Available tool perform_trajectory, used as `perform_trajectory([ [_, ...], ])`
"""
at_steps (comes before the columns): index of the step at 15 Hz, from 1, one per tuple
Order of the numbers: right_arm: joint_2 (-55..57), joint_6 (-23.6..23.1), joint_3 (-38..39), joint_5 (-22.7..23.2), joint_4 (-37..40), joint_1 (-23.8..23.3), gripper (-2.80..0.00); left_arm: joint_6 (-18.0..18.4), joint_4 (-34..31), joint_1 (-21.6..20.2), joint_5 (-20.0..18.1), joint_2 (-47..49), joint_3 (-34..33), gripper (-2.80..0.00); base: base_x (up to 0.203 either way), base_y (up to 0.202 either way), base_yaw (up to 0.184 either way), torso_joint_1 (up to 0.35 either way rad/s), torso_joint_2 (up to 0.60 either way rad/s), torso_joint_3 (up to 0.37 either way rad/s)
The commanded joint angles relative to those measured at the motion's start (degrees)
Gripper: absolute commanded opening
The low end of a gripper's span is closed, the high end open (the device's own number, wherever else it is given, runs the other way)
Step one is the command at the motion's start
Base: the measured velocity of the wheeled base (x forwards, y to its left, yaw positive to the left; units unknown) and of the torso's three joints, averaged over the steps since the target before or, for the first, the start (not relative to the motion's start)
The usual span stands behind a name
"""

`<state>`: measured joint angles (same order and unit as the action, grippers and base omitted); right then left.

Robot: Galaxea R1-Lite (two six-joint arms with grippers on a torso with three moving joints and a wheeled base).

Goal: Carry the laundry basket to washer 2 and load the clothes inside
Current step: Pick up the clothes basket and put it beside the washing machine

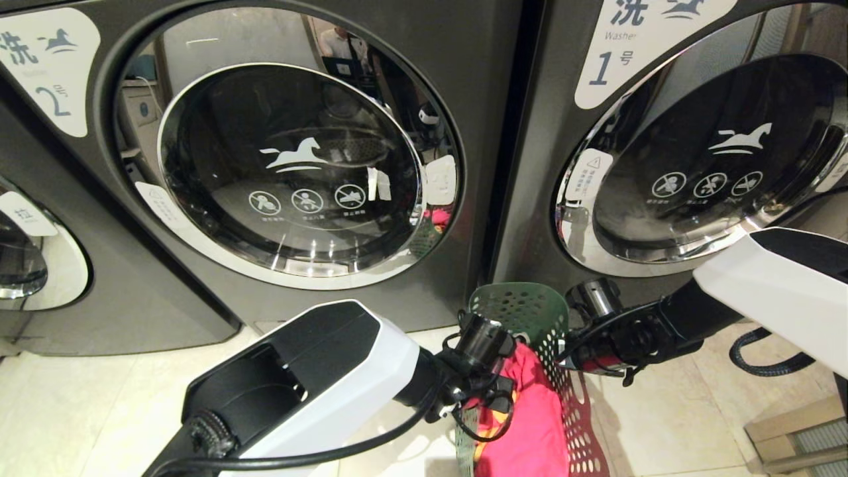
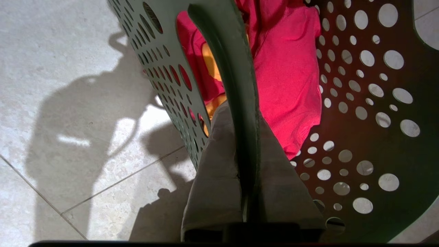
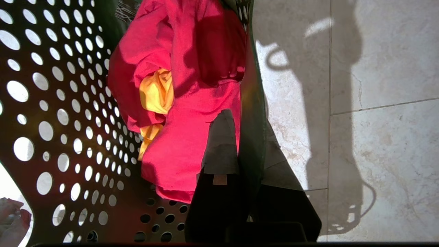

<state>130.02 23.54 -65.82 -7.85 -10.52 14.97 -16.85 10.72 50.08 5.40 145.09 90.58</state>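
Three grey front-load washers in the head view: washer 2 (image 1: 291,165) in the middle-left, washer 1 (image 1: 715,152) to the right, a third washer (image 1: 26,252) at the far left edge. One laundry basket (image 1: 530,311) above the tiled floor (image 1: 86,411), before the gap between washers 2 and 1. Inside, the clothes (image 1: 530,411), pink-red with one yellow-orange garment (image 3: 156,92). Two arms reaching down. Left gripper (image 2: 245,151) clamped on the basket's rim, right gripper (image 3: 248,147) clamped on the opposite rim.

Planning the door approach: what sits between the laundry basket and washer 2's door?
Head view: only bare floor between laundry basket and washer 2.
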Motion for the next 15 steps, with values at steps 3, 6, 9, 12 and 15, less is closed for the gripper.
perform_trajectory([
  [3, 0.5, 0.1, -0.2, -0.1, 0.0, -0.3, -2.8, 0.1, 0.2, 0.0, 0.3, 0.7, 1.2, -2.8, 0.0, 0.0, 0.0, 0.001, 0.0, -0.171],
  [6, 0.5, 0.1, -0.2, 0.0, 0.0, -0.4, -2.8, 0.2, 0.1, 0.0, 0.4, 0.9, 2.1, -2.8, 0.0, 0.0, 0.0, -0.006, 0.0, -0.033],
  [9, 0.5, 0.2, -0.1, -0.1, 0.0, -0.4, -2.8, 0.1, -0.1, 0.1, 0.4, 0.8, 2.1, -2.8, 0.0, 0.0, 0.0, 0.0, 0.0, 0.0],
  [12, 0.5, 0.2, 0.0, -0.1, 0.1, -0.4, -2.8, 0.0, -0.3, 0.3, 0.4, 0.8, 2.1, -2.8, 0.001, 0.026, -0.007, -0.001, 0.0, 0.0],
  [15, 0.2, 0.1, 0.0, -0.1, 0.1, -0.4, -2.8, 0.1, -0.3, 0.4, 0.5, 0.7, 2.1, -2.8, 0.001, 0.158, -0.002, -0.001, 0.0, 0.001],
])
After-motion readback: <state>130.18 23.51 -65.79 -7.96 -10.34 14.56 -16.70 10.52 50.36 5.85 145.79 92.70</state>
